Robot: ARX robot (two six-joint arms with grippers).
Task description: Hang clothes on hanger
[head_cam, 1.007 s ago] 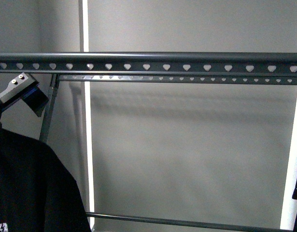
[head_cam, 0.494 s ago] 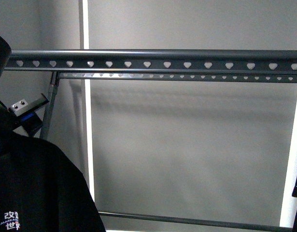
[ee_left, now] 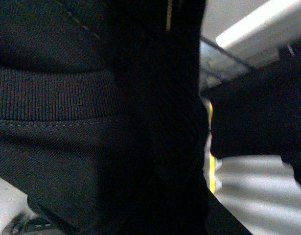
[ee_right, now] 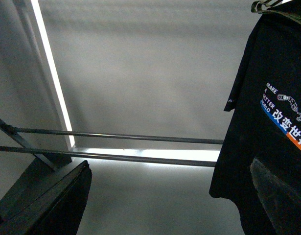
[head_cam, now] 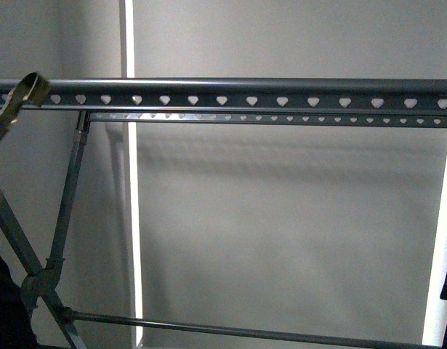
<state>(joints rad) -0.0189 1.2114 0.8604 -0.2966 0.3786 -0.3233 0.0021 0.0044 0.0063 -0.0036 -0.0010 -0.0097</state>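
The black T-shirt (ee_right: 267, 122) is dropping out of the front view. A second ago its shoulder was filling the lower left corner just beneath the left pincer, and half a second ago its print was showing there. Now only a dark sliver is remaining at the very corner, and the clothes rack's crossed legs (head_cam: 34, 280) are showing where the cloth was. In its place a brass-coloured hook (head_cam: 30, 83) is showing in front of the left end of the top rail (head_cam: 281, 91), level with the heart-shaped holes.

I judge the hook is in front of the rail, still short of it.

The shirt's ribbed collar (ee_left: 52, 93) is crowding the left wrist view, so the cloth is lying right against the left pincer. The jaws themselves are not showing, so I cannot tell whether it is gripping.

The right pincer (ee_right: 170, 196) is standing with its fingers spread and nothing between them. It is well apart from the shirt, which is hanging off to its left.
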